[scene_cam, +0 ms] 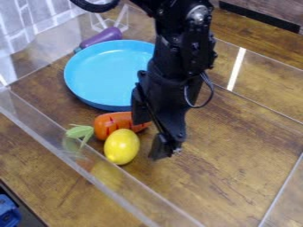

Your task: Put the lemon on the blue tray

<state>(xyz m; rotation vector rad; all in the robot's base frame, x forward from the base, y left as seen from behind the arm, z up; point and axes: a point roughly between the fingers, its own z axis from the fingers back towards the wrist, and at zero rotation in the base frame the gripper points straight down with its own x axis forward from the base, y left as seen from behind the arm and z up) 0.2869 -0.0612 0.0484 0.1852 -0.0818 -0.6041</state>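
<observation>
A wooden table [236, 168] with dark brown, streaky grain fills most of the view, and a clear plastic wall [48, 124] with a glossy edge fences off its near left side. On the table's far left sits the blue tray [101, 75], a big round shallow dish of smooth bright-blue plastic with a raised rim; something purple [104, 35] lies just behind it. A black robot arm [178, 53] reaches down in front of the tray, hiding part of its right edge, and its gripper [151, 142] points nearly straight down at the table with the jaws spread apart, holding nothing. The lemon [120, 146] lies on the wood just left of the gripper, in front of the tray and outside it: a small, smooth, bright-yellow oval with a slight shine. Touching its far side is an orange carrot [113, 121], partly hidden by the arm, with pale green leaves [78, 135] at the left end.
</observation>
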